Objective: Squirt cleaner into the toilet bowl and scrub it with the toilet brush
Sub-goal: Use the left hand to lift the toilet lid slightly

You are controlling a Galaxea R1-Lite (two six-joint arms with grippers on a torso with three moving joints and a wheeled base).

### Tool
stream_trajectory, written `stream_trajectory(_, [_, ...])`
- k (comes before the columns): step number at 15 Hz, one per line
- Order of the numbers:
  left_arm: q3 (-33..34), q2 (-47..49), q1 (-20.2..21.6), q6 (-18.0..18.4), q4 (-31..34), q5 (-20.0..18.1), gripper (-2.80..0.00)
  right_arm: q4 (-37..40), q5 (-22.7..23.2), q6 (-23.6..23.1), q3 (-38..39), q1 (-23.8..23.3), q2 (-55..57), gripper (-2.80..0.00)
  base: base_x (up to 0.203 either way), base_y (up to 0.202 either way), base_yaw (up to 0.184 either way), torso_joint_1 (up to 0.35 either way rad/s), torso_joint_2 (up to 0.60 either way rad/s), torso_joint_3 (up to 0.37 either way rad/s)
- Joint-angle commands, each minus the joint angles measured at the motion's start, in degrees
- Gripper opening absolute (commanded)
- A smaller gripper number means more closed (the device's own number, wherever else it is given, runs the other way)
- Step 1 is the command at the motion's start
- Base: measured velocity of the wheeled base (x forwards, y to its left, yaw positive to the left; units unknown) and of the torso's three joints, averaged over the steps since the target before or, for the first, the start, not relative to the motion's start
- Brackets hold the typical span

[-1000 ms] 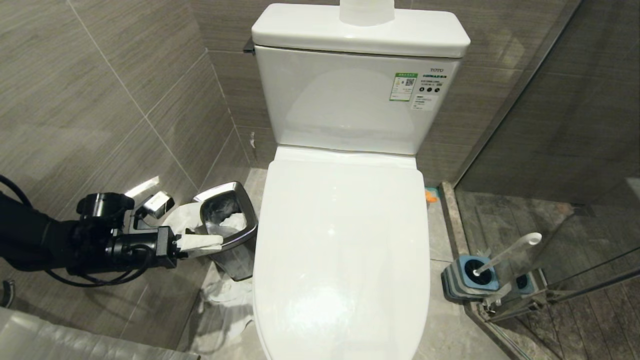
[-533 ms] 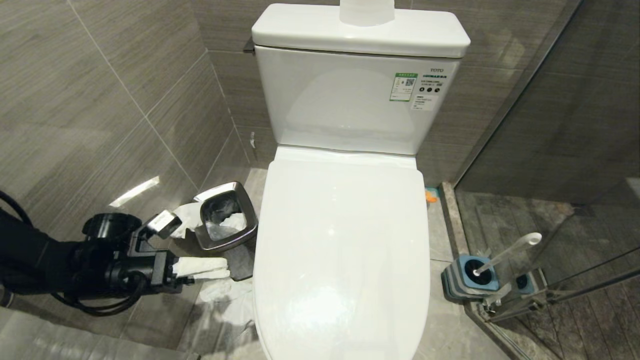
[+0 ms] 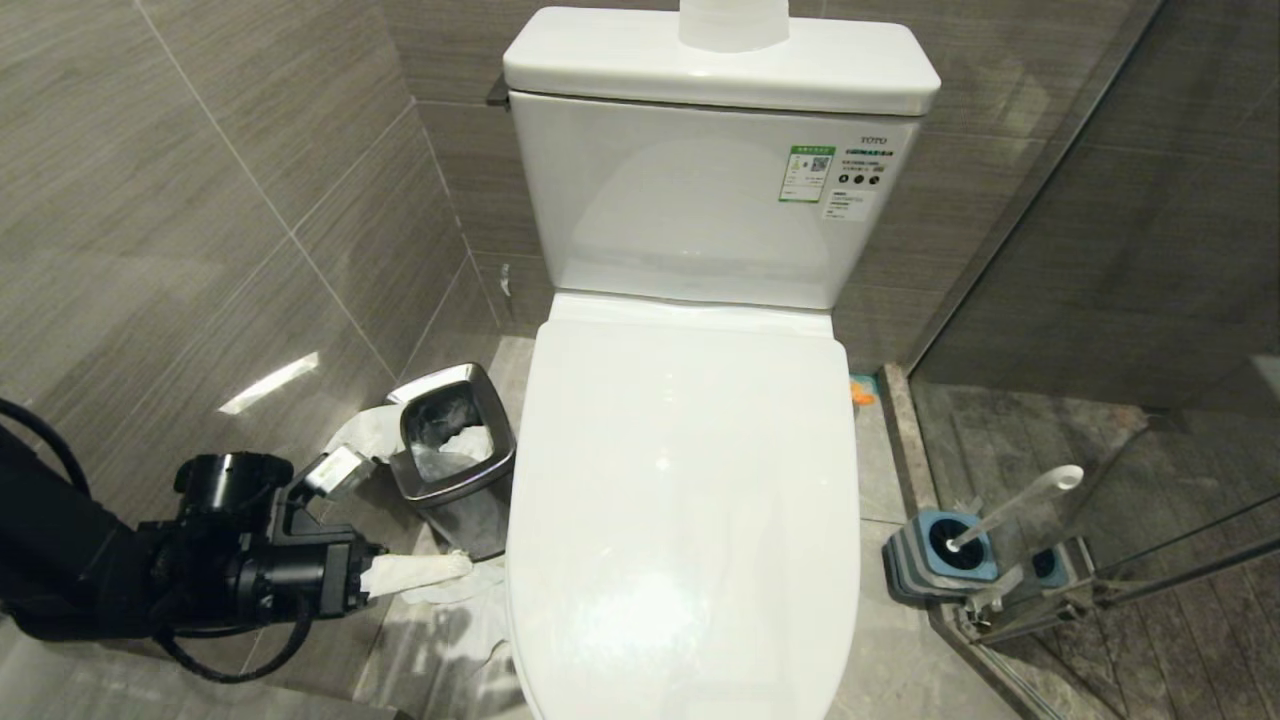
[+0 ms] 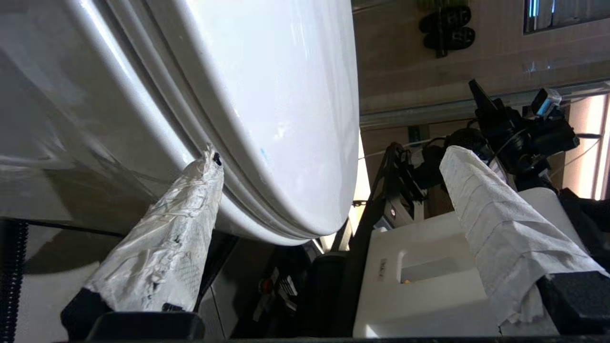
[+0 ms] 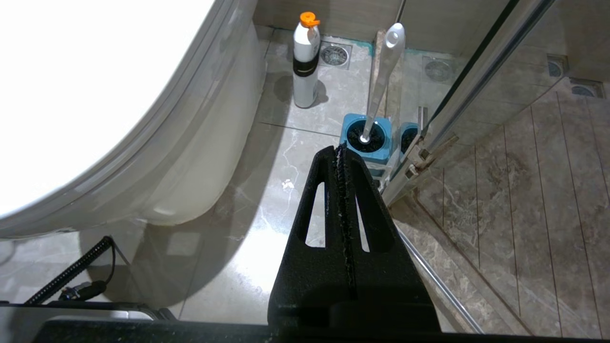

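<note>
My left gripper (image 3: 440, 560), low at the left of the head view, has its paper-wrapped fingers (image 4: 162, 247) spread wide and holding nothing, one tip right at the edge of the closed glossy white toilet lid (image 3: 685, 490) that hides the bowl. That lid looks hard and slippery, so I would hook under its edge. Farther right, the slim white toilet brush (image 3: 1015, 510) looks light and stiff in its blue holder; my right gripper (image 5: 344, 166) is pressed together, and glass crowds it.

Head camera overlooks the toilet (image 3: 690, 480); wrist cameras flank it closely.
</note>
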Motion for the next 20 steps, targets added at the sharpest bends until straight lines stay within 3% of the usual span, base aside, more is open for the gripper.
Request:
stream_trajectory(1, [1.48, 0.06, 1.88, 0.31, -0.8, -0.58, 0.0, -0.06, -0.02, 0.0, 0.03, 0.01, 0.02, -2.8, 0.0, 0.0, 0.0, 0.0, 0.0, 0.0])
stream_trajectory(5, [2.73, -0.84, 1.51, 0.7, -0.82, -0.77, 0.0, -0.04, -0.02, 0.0, 0.03, 0.01, 0.02, -2.8, 0.0, 0.0, 0.0, 0.0, 0.0, 0.0])
stream_trajectory(11, [4.02, 0.2, -2.69, 0.7, -1.8, -0.34, 0.0, 0.03, -0.02, 0.0, 0.03, 0.01, 0.02, -2.8, 0.0, 0.0, 0.0, 0.0, 0.0, 0.0])
stream_trajectory(13, [4.26, 2.36, -3.29, 0.65, -4.5, 0.53, 0.0, 0.03, -0.02, 0.0, 0.03, 0.01, 0.02, -2.8, 0.0, 0.0, 0.0, 0.0, 0.0, 0.0])
stream_trajectory(17, [5.63, 7.73, -3.88, 0.6, -17.07, 3.17, 0.0, -0.06, -0.02, 0.0, 0.03, 0.01, 0.02, -2.8, 0.0, 0.0, 0.0, 0.0, 0.0, 0.0])
stream_trajectory(20, [5.72, 8.49, -4.16, 0.38, -17.96, 3.45, 0.0, -0.02, -0.02, 0.0, 0.03, 0.01, 0.02, -2.8, 0.0, 0.0, 0.0, 0.0, 0.0, 0.0])
